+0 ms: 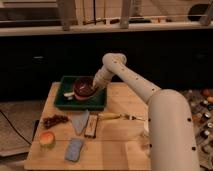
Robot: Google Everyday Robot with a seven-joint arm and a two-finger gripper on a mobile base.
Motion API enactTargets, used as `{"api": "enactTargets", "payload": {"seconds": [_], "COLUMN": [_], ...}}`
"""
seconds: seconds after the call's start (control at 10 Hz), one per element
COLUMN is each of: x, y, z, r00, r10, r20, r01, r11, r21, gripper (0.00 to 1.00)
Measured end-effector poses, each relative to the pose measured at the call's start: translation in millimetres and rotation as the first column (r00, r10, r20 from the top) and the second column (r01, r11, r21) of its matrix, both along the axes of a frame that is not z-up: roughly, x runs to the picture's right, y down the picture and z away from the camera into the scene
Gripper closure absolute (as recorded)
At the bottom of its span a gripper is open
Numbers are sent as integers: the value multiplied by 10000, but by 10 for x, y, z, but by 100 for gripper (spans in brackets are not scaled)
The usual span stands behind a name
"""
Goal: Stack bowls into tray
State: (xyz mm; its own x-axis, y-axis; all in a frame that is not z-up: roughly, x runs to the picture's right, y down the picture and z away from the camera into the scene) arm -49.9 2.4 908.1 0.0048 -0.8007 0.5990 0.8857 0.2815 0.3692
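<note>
- The end effector (93, 86) is down inside the green tray (64, 101), at the right-hand rim of the dark maroon bowl (84, 87); whether it is released or grasping the bowl, I cannot tell.
- The maroon bowl sits directly against the end effector, to its left, nested on top of the orange-red bowl (80, 97), whose rim shows just beneath it.
- Both bowls lie within the tray, which stands on the far left part of the wooden worktop (125, 142).
- A small pale object (68, 94) lies in the tray, left of the bowls.
- Nearer the camera than the end effector, on the worktop: a grey wedge-shaped piece (80, 122) and a light tan bar (91, 128) beside it.
- To the right of these lies a yellow-handled utensil (117, 117).
- Further out to the left: a dark reddish cluster (55, 120), a round orange fruit (47, 139) and a blue-grey sponge (74, 149).
</note>
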Motion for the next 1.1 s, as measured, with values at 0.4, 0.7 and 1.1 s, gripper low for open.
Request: {"api": "enactTargets", "payload": {"seconds": [0.4,0.7,1.1], "x": [-24,-38,-53], "y": [14,18,-12], "z": [64,95,71], "r00": [9998,9999,9999], "r10": [128,89,-32], "r20": [128,137,122], "r01": [-124,-84,35], "r11": [9996,9993,9996], "r21": [-263,-376,-293], "gripper": [20,20,20]}}
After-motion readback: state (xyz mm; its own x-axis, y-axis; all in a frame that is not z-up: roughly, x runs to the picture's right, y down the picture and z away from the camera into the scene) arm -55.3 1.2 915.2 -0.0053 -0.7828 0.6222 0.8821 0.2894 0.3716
